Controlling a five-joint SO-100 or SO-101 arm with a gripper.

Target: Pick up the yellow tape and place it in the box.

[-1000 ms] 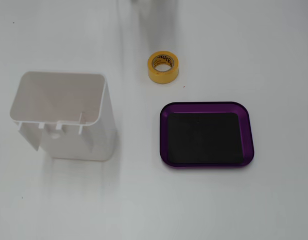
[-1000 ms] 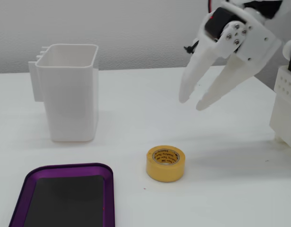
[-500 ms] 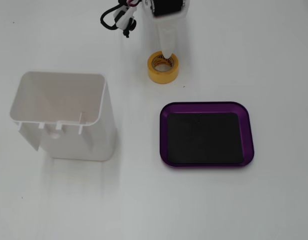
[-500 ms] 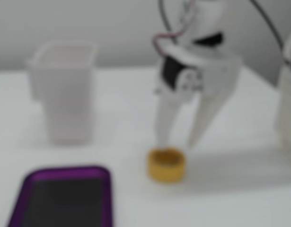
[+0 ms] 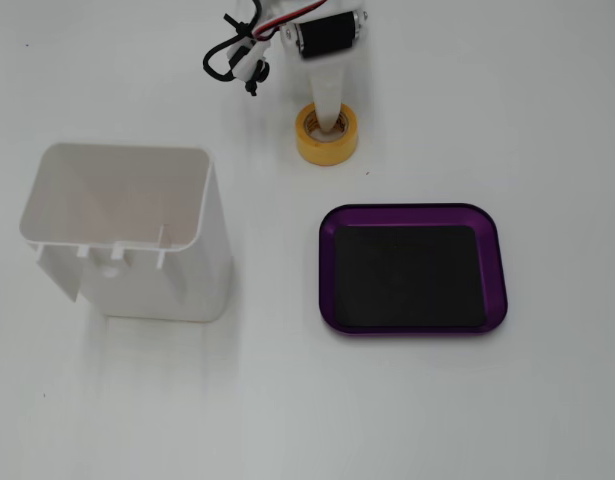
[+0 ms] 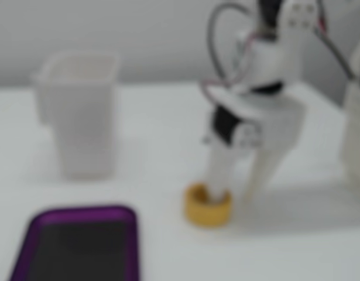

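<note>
Your yellow tape (image 5: pixel 326 135) sits flat on the white desk (image 5: pixel 487 100), and your claw (image 6: pixel 235 190) is right down on it. In the blurred side fixed view one white finger (image 6: pixel 218 175) dips into the roll's centre hole, while the other finger (image 6: pixel 260 175) stands outside the ring on the right, so the tape's wall lies between them. In the top-down fixed view you see only one finger reaching into the hole from the top edge of the picture, with the black motor (image 5: pixel 325 37) above it.

The fingers are spread, straddling the ring, not squeezed onto it. Whether either one touches the tape, the blur won't let you tell.

The tape (image 6: pixel 208 204) rests on the desk, not lifted.

Move outward from your claw: in the top-down view the purple box (image 5: pixel 413 269) lies below it and to the right, near the tape but apart from it, its black bottom bare. Further off, below and left of the claw, stands a tall white container (image 5: pixel 127 230), open at the top. A loop of black and red cable (image 5: pixel 237 50) hangs just left of the motor.
</note>
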